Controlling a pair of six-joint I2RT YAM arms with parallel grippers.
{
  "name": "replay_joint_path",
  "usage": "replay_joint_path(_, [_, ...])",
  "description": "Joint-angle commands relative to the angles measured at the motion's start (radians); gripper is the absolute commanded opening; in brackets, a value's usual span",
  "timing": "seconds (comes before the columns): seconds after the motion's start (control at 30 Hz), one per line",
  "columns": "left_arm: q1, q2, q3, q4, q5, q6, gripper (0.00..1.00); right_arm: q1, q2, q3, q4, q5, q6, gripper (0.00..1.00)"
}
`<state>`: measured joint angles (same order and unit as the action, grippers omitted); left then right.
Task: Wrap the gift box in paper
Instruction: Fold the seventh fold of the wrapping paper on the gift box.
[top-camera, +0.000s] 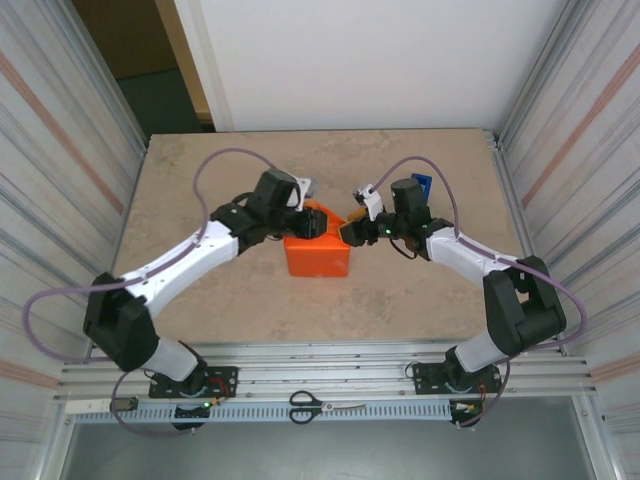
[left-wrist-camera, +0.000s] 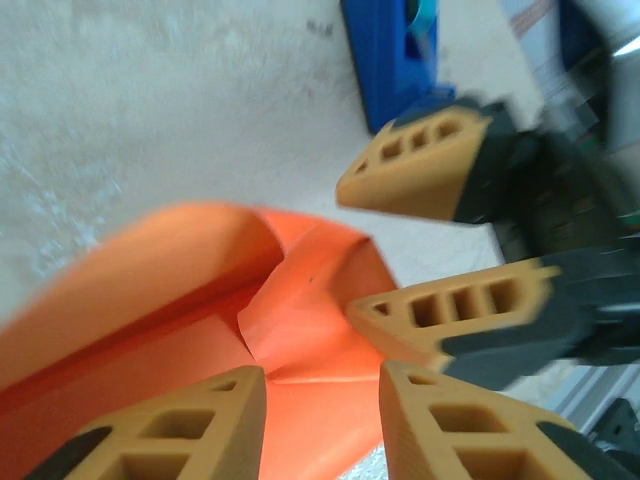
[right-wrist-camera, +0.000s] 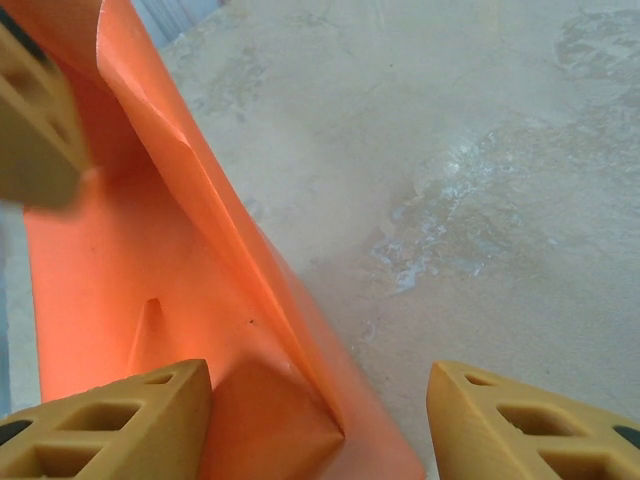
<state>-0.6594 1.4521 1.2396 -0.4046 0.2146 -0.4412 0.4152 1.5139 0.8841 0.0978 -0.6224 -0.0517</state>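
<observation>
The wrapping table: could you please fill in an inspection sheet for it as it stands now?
Surface: beige mottled tabletop, faint whitish smears.
Job's things: thin orange paper sheet folded into a boxy parcel at centre, flaps loose at its far end.
Clutter: blue plastic tape dispenser behind the right arm; black-handled scissors on the near metal rail.
Claws: left claw open above the flaps; right claw open over the paper's edge.
Cables: purple-grey cables loop off both arms, apart from the parcel.
Surroundings: ribbed metal side walls, white back panel.
</observation>
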Motion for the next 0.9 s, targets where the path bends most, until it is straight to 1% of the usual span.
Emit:
replay_joint_path(0.0, [0.072,-0.145,0.042,-0.055,0.006,0.033,0.35,0.017,0.018,-0.043,-0.101,0.067,-0.003,0.58])
replay_joint_path(0.07, [0.159,-0.202,-0.026,-0.036,0.027,0.008,0.34,0.021,0.019,-0.040,-0.100,0.065,-0.002,0.58])
replay_joint_path(0.17, [0.300,-0.256,-0.153,0.020,0.123,-0.050,0.34,0.026,0.021,-0.037,-0.104,0.069,0.001,0.57])
replay_joint_path(0.2, [0.337,-0.263,-0.190,0.048,0.166,-0.070,0.34,0.028,0.021,-0.038,-0.105,0.074,0.005,0.57])
replay_joint_path(0.27, [0.376,-0.259,-0.237,0.085,0.211,-0.093,0.35,0.030,0.016,-0.041,-0.107,0.077,0.004,0.57])
replay_joint_path(0.37, [0.388,-0.229,-0.278,0.125,0.223,-0.122,0.36,0.031,0.013,-0.043,-0.112,0.080,0.005,0.57])
replay_joint_path(0.5, [0.384,-0.185,-0.343,0.227,0.267,-0.180,0.36,0.031,0.011,-0.035,-0.119,0.080,0.006,0.56])
replay_joint_path(0.57, [0.376,-0.172,-0.364,0.248,0.264,-0.179,0.40,0.032,0.010,-0.032,-0.121,0.080,0.006,0.56])
replay_joint_path(0.7, [0.368,-0.161,-0.410,0.324,0.276,-0.201,0.44,0.033,0.010,-0.026,-0.125,0.081,0.012,0.56])
replay_joint_path(0.87, [0.342,-0.135,-0.421,0.360,0.271,-0.186,0.46,0.032,0.011,-0.024,-0.145,0.089,0.013,0.56])
